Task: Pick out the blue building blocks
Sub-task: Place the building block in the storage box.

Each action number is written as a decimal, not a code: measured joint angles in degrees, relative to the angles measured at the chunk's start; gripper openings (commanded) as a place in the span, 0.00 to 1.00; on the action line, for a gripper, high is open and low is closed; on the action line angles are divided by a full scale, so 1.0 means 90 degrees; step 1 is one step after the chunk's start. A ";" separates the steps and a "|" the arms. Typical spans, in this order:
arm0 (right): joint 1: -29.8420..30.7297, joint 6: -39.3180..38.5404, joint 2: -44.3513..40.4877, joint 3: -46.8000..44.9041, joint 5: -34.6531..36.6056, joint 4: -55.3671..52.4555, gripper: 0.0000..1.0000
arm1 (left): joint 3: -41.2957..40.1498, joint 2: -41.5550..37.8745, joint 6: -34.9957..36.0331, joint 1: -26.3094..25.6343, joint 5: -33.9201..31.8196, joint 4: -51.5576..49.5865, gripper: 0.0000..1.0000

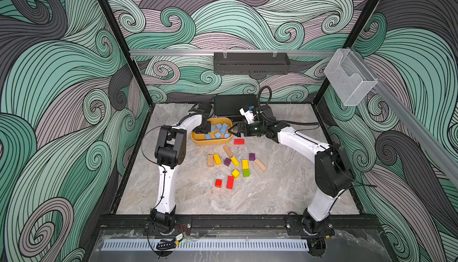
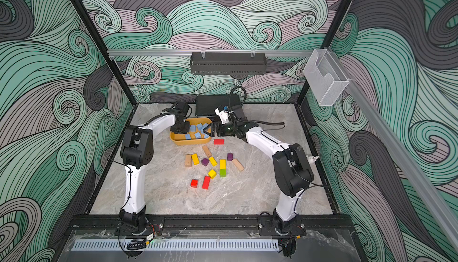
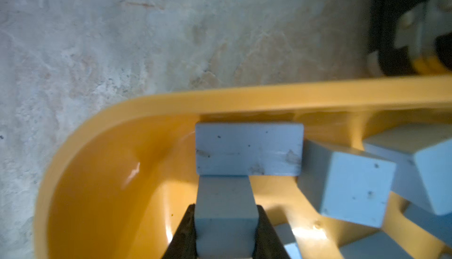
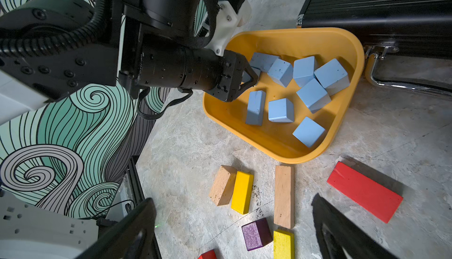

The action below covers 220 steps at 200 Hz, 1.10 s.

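Note:
Several blue building blocks (image 1: 219, 127) (image 2: 199, 126) (image 4: 281, 110) lie in a yellow tray (image 1: 210, 143) (image 2: 190, 142) (image 4: 293, 158) at the back of the table. My left gripper (image 1: 202, 130) (image 2: 182, 130) (image 4: 252, 77) reaches into the tray's left end. In the left wrist view the left gripper (image 3: 226, 217) is shut on one blue block (image 3: 226, 196), whose far end touches a longer blue brick (image 3: 249, 150). My right gripper (image 1: 231, 131) (image 2: 205, 131) (image 4: 232, 200) hangs open and empty at the tray's right rim.
A red brick (image 1: 239, 141) lies just right of the tray. Tan (image 1: 228, 150), yellow (image 1: 217, 158), purple (image 1: 252, 156), green (image 1: 246, 172) and red (image 1: 230, 182) blocks are scattered on the marble table in front. A black case (image 1: 234, 107) stands behind the tray.

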 measured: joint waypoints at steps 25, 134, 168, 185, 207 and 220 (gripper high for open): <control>0.0000 0.0024 0.0000 -0.0002 -0.0005 0.0005 0.99 | -0.0078 -0.0085 0.0000 0.0000 -0.0185 0.0024 0.18; 0.0000 0.0087 0.0000 -0.0024 -0.0015 0.0005 0.99 | 0.0017 0.0044 -0.0046 0.0002 -0.0148 -0.0010 0.28; 0.0000 0.0087 0.0000 -0.0024 -0.0017 0.0005 0.99 | 0.0165 0.0080 -0.0083 0.0002 -0.0024 -0.0124 0.38; 0.0000 0.0090 0.0000 -0.0024 -0.0027 0.0005 0.99 | 0.0170 0.0080 -0.0100 0.0002 0.0007 -0.0129 0.43; 0.0000 0.0090 0.0000 -0.0024 -0.0051 0.0005 0.99 | 0.0182 0.0080 -0.0112 0.0002 0.0046 -0.0153 0.49; 0.0000 0.0090 0.0000 -0.0024 -0.0066 0.0005 0.99 | 0.0238 0.0080 -0.0126 0.0002 0.0068 -0.0221 0.53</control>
